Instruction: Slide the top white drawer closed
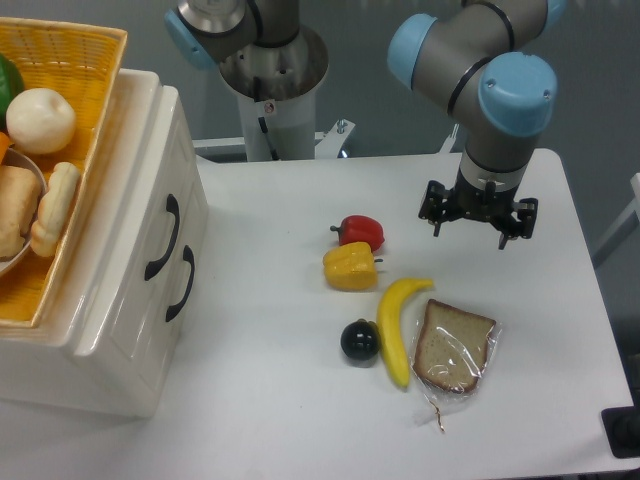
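Observation:
The cream-white chest (110,370) stands at the table's left side. The top white drawer (150,215) carries a black curved handle (163,237), and the lower drawer's handle (181,283) sits just below it. From this angle the two drawer fronts look about level with each other. My gripper (470,231) hangs over the right part of the table, far from the chest, pointing down. Its fingers (435,222) are spread, it is open, and it holds nothing.
A yellow basket (85,60) of food rests on the chest. Between chest and gripper lie a red pepper (360,232), a yellow pepper (350,267), a banana (396,328), a dark round fruit (359,340) and bagged bread (455,348). The arm's base (270,90) stands behind.

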